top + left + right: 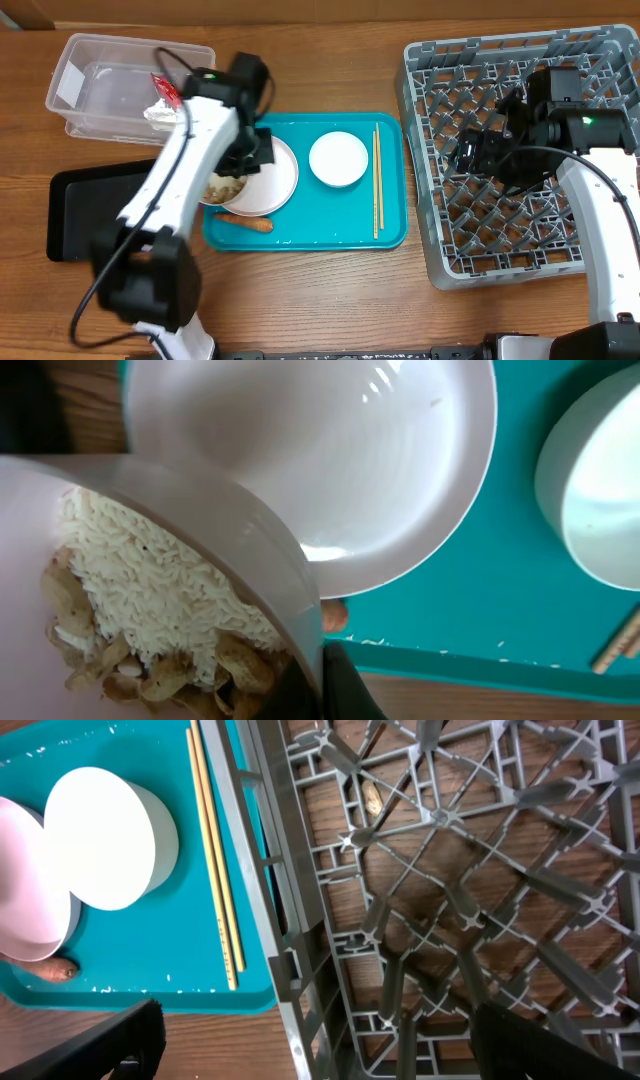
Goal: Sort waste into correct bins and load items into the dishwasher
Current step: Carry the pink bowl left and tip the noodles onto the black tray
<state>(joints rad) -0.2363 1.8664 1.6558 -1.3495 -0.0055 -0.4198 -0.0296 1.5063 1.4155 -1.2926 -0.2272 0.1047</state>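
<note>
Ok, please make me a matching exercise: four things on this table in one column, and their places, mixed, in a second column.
Things
1 carrot
2 chopsticks
3 red wrapper
4 bowl of rice

Places
A in the clear tub
B held by the left gripper
C on the teal tray, right of the white bowl
D on the teal tray, next to the plate

Pairs: 1-D, 2-C, 3-A, 4-B

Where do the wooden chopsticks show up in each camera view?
Overhead: the chopsticks lie along the right side of the teal tray, just right of the white cup.
Left wrist: only a tip shows, at the lower right edge.
Right wrist: upper left, running down the tray beside the dish rack.
Shared landmark: the white cup, near them in every view.
</note>
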